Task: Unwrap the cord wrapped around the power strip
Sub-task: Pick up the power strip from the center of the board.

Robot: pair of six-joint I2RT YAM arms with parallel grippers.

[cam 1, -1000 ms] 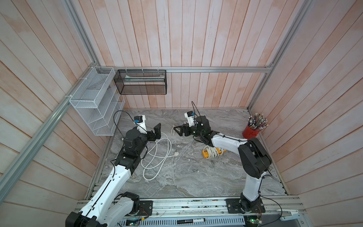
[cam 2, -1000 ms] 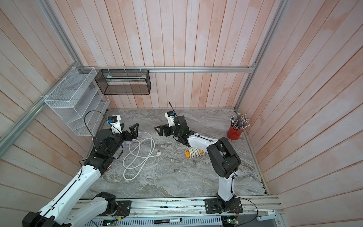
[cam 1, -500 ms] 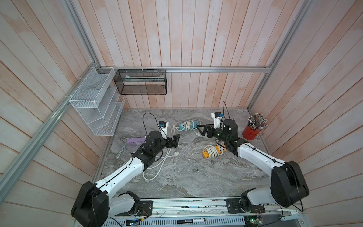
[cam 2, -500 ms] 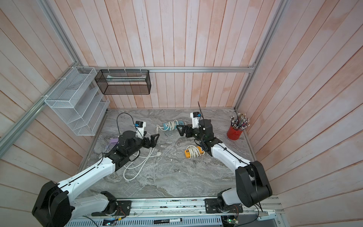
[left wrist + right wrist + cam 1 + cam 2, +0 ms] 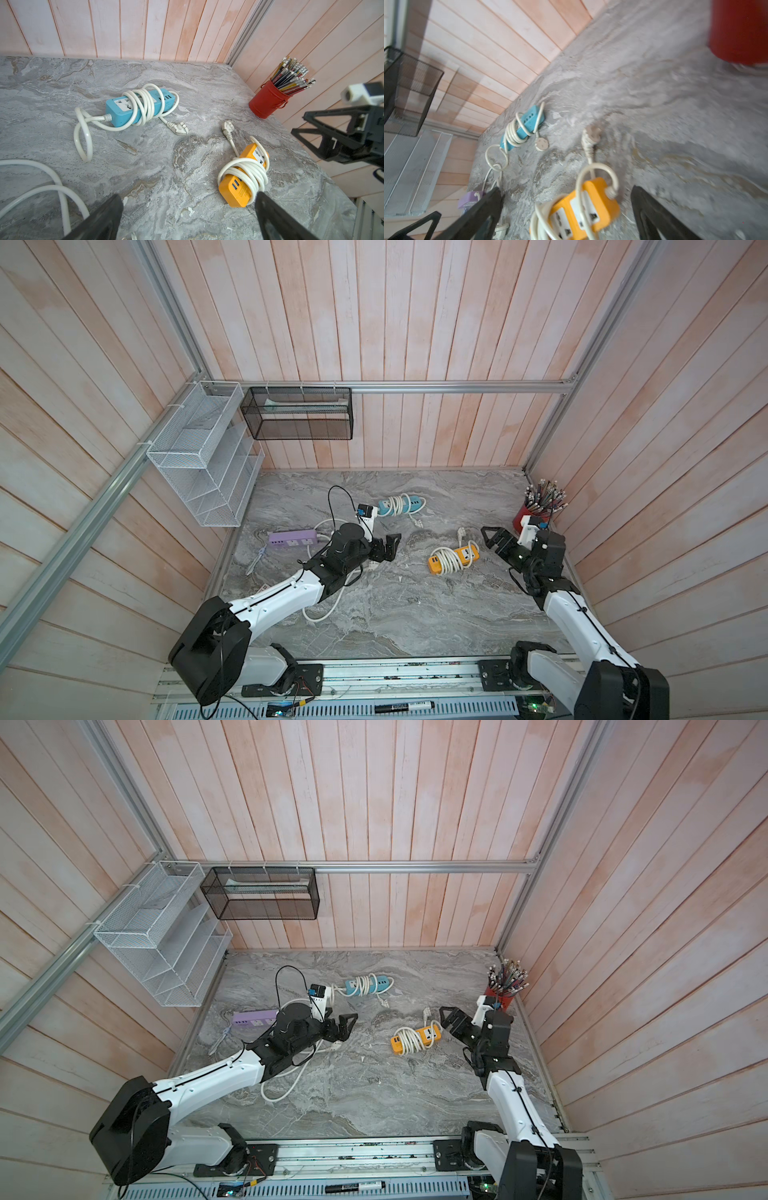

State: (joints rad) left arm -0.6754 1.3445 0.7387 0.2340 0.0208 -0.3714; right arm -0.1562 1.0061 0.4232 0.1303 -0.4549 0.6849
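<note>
Both claws stand released and empty: left claw (image 5: pixel 390 548) at 9 o'clock of the orange power strip (image 5: pixel 468 553), right claw (image 5: pixel 492 538) at 3 o'clock. Its white cord (image 5: pixel 449 561) is coiled tight; pulling a loop without pinning the body would likely drag the strip across the counter (image 5: pixel 395 614).

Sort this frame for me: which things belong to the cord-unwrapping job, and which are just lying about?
Job in hand:
- orange power strip, still wrapped
- blue power strip, still wrapped
- purple power strip, already unwound
- left gripper and right gripper, both open and empty

Lying about:
- red cup of pens
- white wire rack
- black mesh basket
</note>
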